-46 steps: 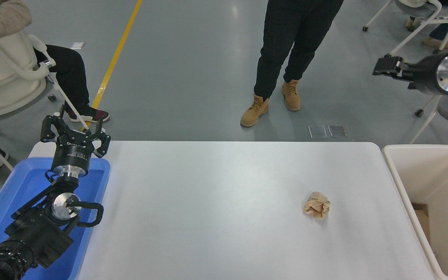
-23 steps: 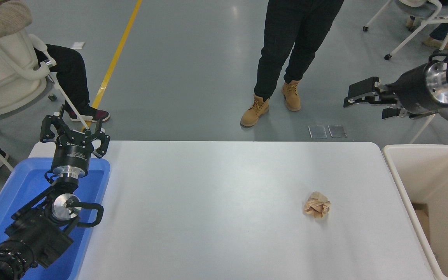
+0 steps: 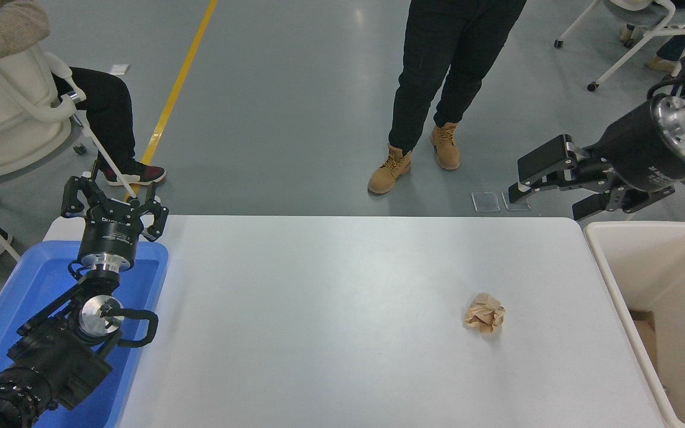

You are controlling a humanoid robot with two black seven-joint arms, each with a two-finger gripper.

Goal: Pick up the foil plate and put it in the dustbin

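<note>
At the near left the left arm is parked over the blue tray point(image 3: 27, 285), its gripper point(image 3: 113, 199) spread open and holding nothing. Across the white table point(image 3: 330, 309), toward the near right, sits a crumpled brown paper ball point(image 3: 484, 313), alone on the surface and well apart from everything else. At the right edge stands the dustbin point(image 3: 616, 285), its deep cream walls open to view, with what looks like a bit of brown card low inside. No foil plate shows anywhere: not on the table, not in the tray, not in either gripper, and the visible part of the bin shows none; it may lie in the hidden part of the bin, but that cannot be told. Farther off, above the table's far right corner and beside the bin's far rim, the right gripper point(image 3: 547, 193) hangs in the air with its fingers apart and empty, pointing left. Beyond the table a person point(image 3: 437, 89) stands on the grey floor and another sits at the far left. Judging from this, the placing looks finished or the plate is out of reach of the camera; a sound next step would be to keep the right arm high and clear of the bin rim, avoid sweeping the paper ball, and not clench on anything other than the plate.
</note>
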